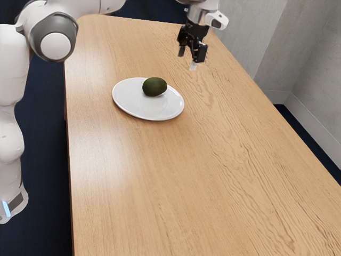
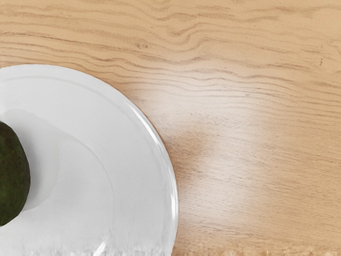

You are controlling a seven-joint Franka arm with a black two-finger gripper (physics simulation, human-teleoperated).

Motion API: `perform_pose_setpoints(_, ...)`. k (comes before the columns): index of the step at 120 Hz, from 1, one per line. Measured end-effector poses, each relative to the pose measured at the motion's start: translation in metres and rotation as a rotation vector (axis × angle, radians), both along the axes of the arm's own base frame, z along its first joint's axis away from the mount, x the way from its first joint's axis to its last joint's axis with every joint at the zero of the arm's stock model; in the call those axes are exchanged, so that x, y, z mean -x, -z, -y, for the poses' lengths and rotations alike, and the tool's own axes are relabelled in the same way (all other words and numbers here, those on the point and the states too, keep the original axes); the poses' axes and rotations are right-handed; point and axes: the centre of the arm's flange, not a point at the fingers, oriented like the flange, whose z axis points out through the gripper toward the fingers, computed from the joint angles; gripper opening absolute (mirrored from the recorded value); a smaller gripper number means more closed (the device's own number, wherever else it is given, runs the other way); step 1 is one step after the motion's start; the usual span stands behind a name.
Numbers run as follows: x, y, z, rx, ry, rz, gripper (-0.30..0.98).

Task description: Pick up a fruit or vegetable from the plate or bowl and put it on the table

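Got an empty gripper (image 1: 187,61) up high, open with 2 fingers clearly apart. Next out, below it and off toward the exterior view's left: 1 white plate (image 1: 128,104), then 1 avocado (image 1: 154,87) sitting on it. Not lined up for a grab, so probably needs sideways travel first, then lowering, then over to bare tabletop (image 1: 160,176).

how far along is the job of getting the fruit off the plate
Nothing looks done: the dark green fruit is on the white plate. Nothing is in hand; the fingers stand apart, clear of the fruit. Left: grasp it, lift it off the plate and set it on the table.
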Motion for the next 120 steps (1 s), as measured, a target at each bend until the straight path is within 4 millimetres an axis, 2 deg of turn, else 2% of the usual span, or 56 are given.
perform_pose_setpoints(13,0.009,0.005,-0.02,0.003,-0.033,-0.05,0.69)
perform_pose_setpoints(18,0.013,0.015,-0.031,0.01,-0.048,-0.081,0.69)
perform_pose_setpoints(31,0.031,0.039,-0.087,0.012,-0.129,-0.152,0.69)
perform_pose_setpoints(41,0.043,0.059,-0.138,0.011,-0.192,-0.19,0.69)
perform_pose_setpoints(48,0.046,0.07,-0.157,0.007,-0.205,-0.204,0.69)
perform_pose_setpoints(57,0.042,0.084,-0.164,0.008,-0.192,-0.216,0.69)
perform_pose_setpoints(78,0.027,0.115,-0.169,0.028,-0.145,-0.234,0.69)
perform_pose_setpoints(94,0.029,0.118,-0.181,-0.005,-0.119,-0.244,0.69)
perform_pose_setpoints(120,0.025,0.121,-0.185,-0.055,0.004,-0.255,0.69)
